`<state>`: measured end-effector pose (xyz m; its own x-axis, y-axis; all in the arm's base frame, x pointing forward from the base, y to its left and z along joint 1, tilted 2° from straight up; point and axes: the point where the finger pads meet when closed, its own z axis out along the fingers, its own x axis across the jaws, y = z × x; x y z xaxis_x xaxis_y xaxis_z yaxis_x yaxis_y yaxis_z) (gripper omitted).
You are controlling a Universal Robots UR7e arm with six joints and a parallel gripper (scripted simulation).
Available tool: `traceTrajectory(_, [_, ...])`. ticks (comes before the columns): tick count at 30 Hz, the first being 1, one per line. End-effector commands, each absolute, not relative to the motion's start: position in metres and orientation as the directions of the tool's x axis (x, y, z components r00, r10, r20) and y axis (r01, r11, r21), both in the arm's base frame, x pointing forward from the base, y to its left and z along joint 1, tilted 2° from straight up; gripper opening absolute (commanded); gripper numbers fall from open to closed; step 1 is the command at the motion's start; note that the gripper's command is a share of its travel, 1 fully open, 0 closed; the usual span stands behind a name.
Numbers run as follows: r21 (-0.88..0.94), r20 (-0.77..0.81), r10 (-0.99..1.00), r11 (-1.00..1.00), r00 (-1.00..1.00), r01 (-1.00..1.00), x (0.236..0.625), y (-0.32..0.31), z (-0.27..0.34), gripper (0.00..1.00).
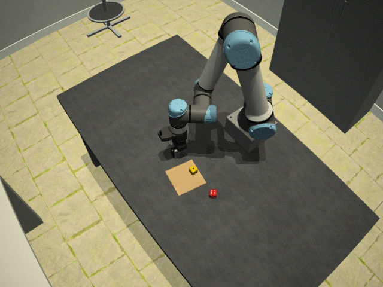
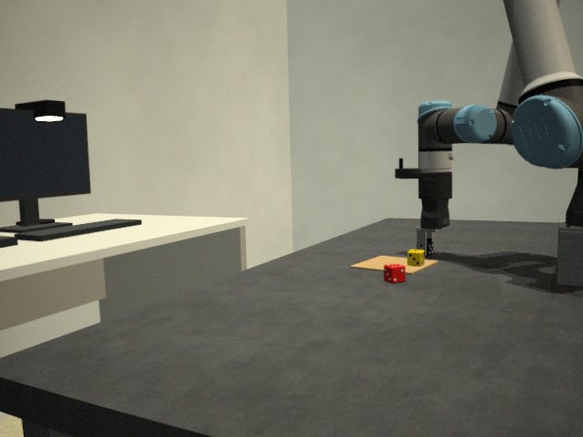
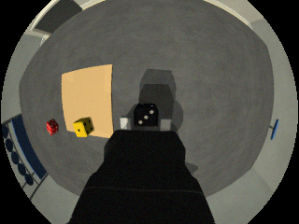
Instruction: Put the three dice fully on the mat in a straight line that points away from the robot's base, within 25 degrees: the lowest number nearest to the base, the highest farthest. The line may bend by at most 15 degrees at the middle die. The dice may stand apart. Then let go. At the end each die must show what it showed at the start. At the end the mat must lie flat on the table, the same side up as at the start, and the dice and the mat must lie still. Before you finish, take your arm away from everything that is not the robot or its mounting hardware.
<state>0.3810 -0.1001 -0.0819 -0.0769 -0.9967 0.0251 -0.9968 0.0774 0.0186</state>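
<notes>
My gripper (image 1: 175, 152) (image 2: 425, 244) (image 3: 146, 112) is shut on a black die (image 2: 429, 245) (image 3: 146, 115) and holds it a little above the dark table, just off the mat's corner nearest the base. The die's top shows three pips in the wrist view. The tan mat (image 1: 182, 183) (image 2: 372, 263) (image 3: 86, 91) lies flat on the table. A yellow die (image 1: 192, 169) (image 2: 415, 257) (image 3: 83, 127) with one pip up stands on the mat near its base-side edge. A red die (image 1: 212, 193) (image 2: 393, 273) (image 3: 52, 126) stands on the table beside the mat, off it.
The robot's base block (image 1: 241, 133) stands behind the mat on the dark table (image 1: 123, 92). A dark cabinet (image 1: 324, 46) stands beyond the table. A white desk (image 2: 117, 235) with a monitor stands apart from the table.
</notes>
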Motion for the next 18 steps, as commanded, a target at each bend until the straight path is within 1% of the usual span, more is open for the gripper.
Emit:
traceTrajectory(1, [0.017,0.026,-0.997,0.077,-0.077,-0.997,0.382,-0.100,-0.072,0.57])
traceTrajectory(6, [0.017,0.026,-0.997,0.077,-0.077,-0.997,0.382,-0.100,-0.064,0.57])
traceTrajectory(18, [0.017,0.026,-0.997,0.077,-0.077,-0.997,0.383,-0.099,-0.015,0.57])
